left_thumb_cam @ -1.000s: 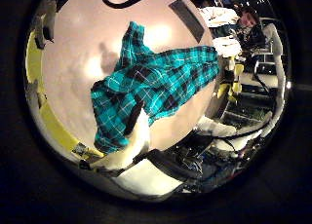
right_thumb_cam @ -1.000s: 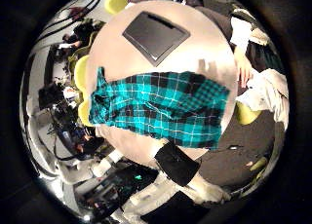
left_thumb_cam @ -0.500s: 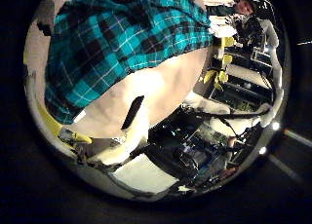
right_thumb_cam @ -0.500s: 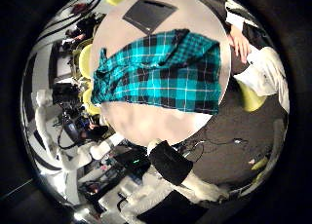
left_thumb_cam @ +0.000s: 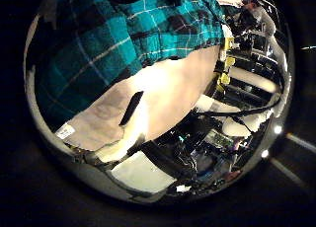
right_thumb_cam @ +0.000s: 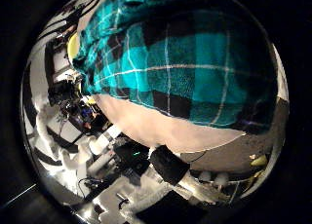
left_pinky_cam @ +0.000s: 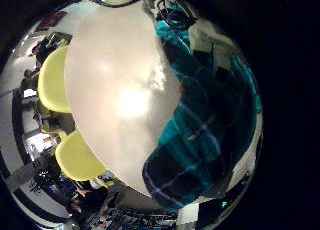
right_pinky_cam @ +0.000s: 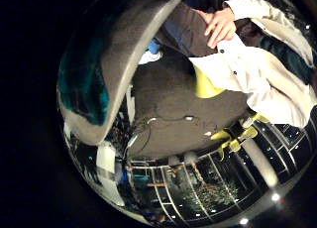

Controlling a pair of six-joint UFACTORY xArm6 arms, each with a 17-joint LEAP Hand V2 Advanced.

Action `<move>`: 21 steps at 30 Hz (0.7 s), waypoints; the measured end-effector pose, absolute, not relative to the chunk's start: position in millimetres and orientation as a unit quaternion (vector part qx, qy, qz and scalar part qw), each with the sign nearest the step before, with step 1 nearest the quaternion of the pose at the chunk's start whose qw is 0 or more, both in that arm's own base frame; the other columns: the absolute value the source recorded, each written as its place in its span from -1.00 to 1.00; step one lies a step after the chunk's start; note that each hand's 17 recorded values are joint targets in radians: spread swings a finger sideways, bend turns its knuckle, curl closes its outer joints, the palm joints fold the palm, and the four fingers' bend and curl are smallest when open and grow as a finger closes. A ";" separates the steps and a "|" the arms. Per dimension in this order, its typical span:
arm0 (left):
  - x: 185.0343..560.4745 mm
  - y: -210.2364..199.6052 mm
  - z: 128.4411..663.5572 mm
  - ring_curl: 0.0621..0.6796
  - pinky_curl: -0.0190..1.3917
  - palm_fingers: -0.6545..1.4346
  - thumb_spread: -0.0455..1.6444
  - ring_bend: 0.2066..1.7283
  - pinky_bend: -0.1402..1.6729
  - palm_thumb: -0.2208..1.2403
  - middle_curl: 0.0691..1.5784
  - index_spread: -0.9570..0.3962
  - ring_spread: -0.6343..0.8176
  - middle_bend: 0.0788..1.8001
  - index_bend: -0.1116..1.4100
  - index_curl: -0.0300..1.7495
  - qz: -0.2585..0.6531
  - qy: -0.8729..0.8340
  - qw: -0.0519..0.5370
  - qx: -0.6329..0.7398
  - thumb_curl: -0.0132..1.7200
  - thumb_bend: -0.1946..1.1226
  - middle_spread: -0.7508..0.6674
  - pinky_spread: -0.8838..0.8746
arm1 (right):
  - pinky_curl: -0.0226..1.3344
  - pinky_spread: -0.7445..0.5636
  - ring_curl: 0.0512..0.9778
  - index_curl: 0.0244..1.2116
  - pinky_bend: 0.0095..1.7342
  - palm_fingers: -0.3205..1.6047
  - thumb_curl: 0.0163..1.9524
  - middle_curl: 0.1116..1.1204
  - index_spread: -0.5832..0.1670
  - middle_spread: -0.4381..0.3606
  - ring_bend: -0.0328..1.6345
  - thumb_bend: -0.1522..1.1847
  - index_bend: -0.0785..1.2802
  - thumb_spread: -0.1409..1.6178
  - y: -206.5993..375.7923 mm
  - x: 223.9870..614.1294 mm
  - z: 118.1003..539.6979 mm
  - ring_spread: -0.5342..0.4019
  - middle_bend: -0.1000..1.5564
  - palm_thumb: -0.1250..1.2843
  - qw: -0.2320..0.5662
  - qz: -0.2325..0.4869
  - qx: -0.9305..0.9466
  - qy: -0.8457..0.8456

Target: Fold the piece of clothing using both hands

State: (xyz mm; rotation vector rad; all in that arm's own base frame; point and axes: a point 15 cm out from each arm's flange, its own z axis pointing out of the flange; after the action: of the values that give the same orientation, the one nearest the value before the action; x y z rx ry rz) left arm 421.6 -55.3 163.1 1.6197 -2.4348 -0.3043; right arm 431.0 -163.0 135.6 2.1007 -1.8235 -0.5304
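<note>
A checked shirt (left_pinky_cam: 205, 120) lies spread on a round table (left_pinky_cam: 115, 85), reaching close to the table's edge. In the left thumb side palm view the shirt (left_thumb_cam: 118, 39) fills much of the picture, so my left hand (left_thumb_cam: 148, 175) is close above it near its edge. In the right thumb side palm view the shirt (right_thumb_cam: 180, 58) also fills much of the picture, with bare table (right_thumb_cam: 185, 134) beside it, so my right hand (right_thumb_cam: 175, 166) is close over it. The right little finger side palm view shows the shirt (right_pinky_cam: 84, 84) at the table's rim.
Two chairs (left_pinky_cam: 55, 80) (left_pinky_cam: 82, 155) stand at the table's edge away from the shirt. The floor (right_pinky_cam: 173, 94) lies below the table's rim. Racks and equipment (right_thumb_cam: 73, 107) stand around the table.
Both thumb side palm cameras have come much closer to the shirt, which now fills far more of each view. The shirt itself no longer lies as before.
</note>
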 end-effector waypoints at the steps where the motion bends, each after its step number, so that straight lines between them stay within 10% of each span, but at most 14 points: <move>1: 420.5 -53.2 163.2 -0.21 -0.28 -0.22 0.38 -0.16 -0.22 -0.17 -0.49 0.39 -0.16 -0.85 -0.63 -0.49 -0.104 -0.824 0.101 0.548 -0.65 -0.73 0.17 -0.02 | -0.50 0.65 -0.56 -0.59 -0.38 -0.62 -0.67 -0.53 -0.36 0.16 -0.29 -0.80 -0.67 0.36 -165.1 433.1 134.9 0.45 -0.59 -0.14 0.161 -0.177 0.734 -0.635; 13: 412.7 -26.0 177.7 -0.26 -0.31 -0.20 0.39 -0.18 -0.26 -0.16 -0.51 0.39 -0.16 -0.86 -0.63 -0.53 -0.107 -0.819 0.088 0.556 -0.65 -0.73 0.17 0.00 | -0.39 -0.20 -0.24 -0.69 0.07 0.30 -0.57 -0.28 -0.30 -0.29 0.33 -0.75 -0.64 0.32 -172.2 441.0 146.8 -0.34 -0.21 0.30 0.166 -0.144 0.742 -0.634; 21: 391.9 -18.3 184.8 -0.27 -0.31 -0.18 0.40 -0.19 -0.25 -0.15 -0.52 0.39 -0.16 -0.86 -0.64 -0.55 -0.117 -0.812 0.102 0.563 -0.64 -0.73 0.16 -0.01 | -0.09 -0.26 0.14 -0.17 0.29 0.44 -0.47 0.24 -0.59 -0.50 0.51 -0.67 0.25 0.32 -189.3 445.7 154.3 -0.48 0.31 0.64 0.155 -0.126 0.730 -0.654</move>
State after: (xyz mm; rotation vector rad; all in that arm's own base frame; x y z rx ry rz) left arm 391.9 -18.3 184.8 1.6627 -2.3955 -0.3458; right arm 445.7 -189.3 154.3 2.0907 -1.8720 -0.3622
